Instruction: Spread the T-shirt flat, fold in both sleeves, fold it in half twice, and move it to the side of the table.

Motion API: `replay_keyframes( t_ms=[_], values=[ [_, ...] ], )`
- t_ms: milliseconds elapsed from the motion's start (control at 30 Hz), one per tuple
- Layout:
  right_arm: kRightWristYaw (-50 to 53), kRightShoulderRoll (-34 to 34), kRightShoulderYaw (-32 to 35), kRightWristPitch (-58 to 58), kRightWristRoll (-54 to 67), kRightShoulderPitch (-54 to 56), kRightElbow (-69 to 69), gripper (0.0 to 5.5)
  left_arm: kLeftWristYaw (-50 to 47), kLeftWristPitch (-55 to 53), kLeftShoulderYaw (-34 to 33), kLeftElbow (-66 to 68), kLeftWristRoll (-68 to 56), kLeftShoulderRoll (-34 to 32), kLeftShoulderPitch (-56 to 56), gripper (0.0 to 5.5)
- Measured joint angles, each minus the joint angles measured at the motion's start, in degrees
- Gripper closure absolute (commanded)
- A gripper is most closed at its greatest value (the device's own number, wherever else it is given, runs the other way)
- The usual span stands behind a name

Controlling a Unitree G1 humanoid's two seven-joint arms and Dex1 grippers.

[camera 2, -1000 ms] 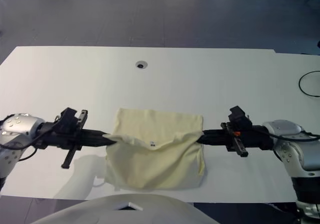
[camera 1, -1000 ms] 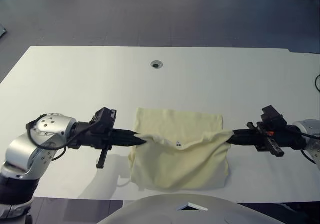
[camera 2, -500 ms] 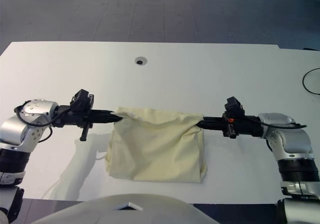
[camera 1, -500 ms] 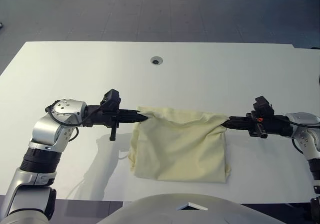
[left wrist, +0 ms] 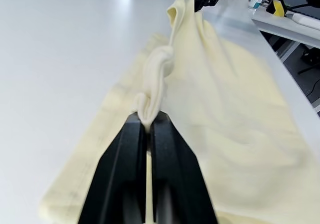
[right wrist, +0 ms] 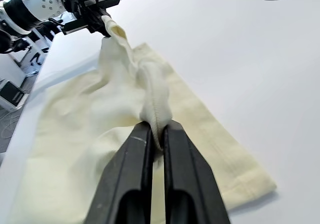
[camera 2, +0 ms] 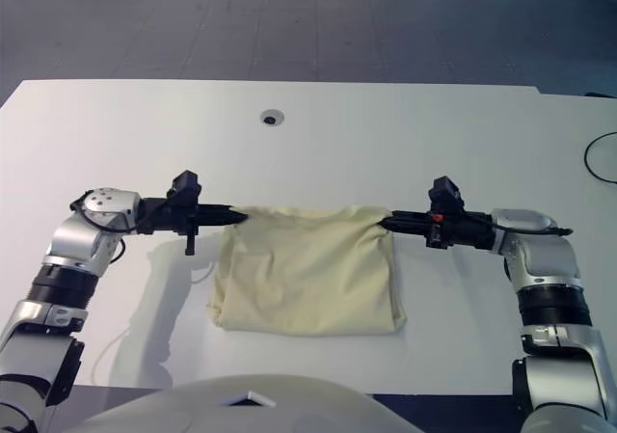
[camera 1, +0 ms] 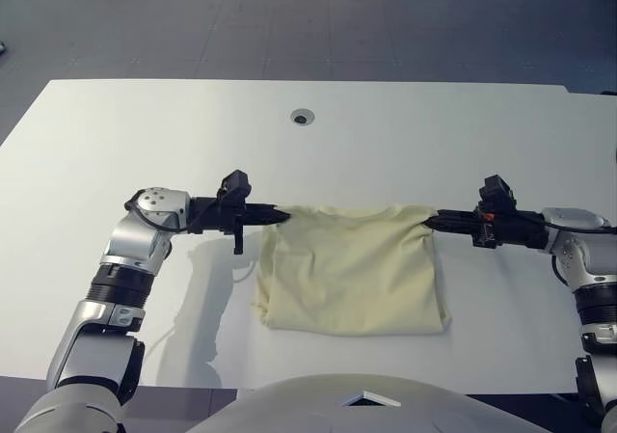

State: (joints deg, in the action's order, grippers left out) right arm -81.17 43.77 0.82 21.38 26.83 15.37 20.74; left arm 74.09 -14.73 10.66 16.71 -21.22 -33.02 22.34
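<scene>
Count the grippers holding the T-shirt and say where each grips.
2. The left gripper pinches the T-shirt at its far left corner, the right gripper at its far right corner.

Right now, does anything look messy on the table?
Only a little: the shirt is bunched into wrinkles where the left gripper and right gripper pinch its far corners. Nothing is spilled or torn.
</scene>
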Motion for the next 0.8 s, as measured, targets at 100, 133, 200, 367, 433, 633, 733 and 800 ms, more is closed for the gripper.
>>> replay_keyframes(
  t_ms=[100, 133, 200, 367, 433, 633, 733, 800],
  values=[
    [1.0, -1.1, -0.5, -1.6, -2.1, 1.2, 3.0, 5.39, -0.9, 2.1, 0.2, 3.8, 2.1, 1.2, 1.0, 5.50],
    [1.3, -1.3, -1.0, -2.3, -3.1, 1.7, 4.1, 5.39, -1.3, 2.9, 0.2, 5.2, 3.0, 1.3, 1.5, 5.50],
    [2.1, -2.1, -1.8, -3.8, -4.9, 2.6, 6.5, 5.39, -2.0, 4.2, 0.2, 7.6, 4.2, 2.0, 2.3, 5.50],
    [3.3, -4.0, -2.6, -4.5, -7.2, 4.5, 11.4, 5.03, -2.9, 7.3, 0.2, 13.4, 6.7, 4.1, 4.0, 5.50],
    [3.8, -4.2, -2.5, -4.4, -7.4, 5.3, 12.7, 4.79, -3.2, 8.1, 0.2, 14.9, 7.6, 4.8, 4.5, 5.11],
    [7.5, -5.5, 0.6, -2.9, -6.7, 8.8, 16.5, 3.82, -5.3, 11.2, -1.2, 18.6, 8.7, 5.5, 4.8, 4.11],
    [8.3, -5.9, 1.9, -2.6, -6.4, 9.7, 16.6, 3.31, -6.2, 11.9, -2.2, 19.7, 8.7, 5.9, 5.1, 3.58],
    [9.3, -6.3, 3.1, -2.2, -6.0, 9.7, 17.5, 2.96, -7.0, 12.2, -2.7, 20.5, 8.7, 6.2, 5.4, 3.23]
  ],
)
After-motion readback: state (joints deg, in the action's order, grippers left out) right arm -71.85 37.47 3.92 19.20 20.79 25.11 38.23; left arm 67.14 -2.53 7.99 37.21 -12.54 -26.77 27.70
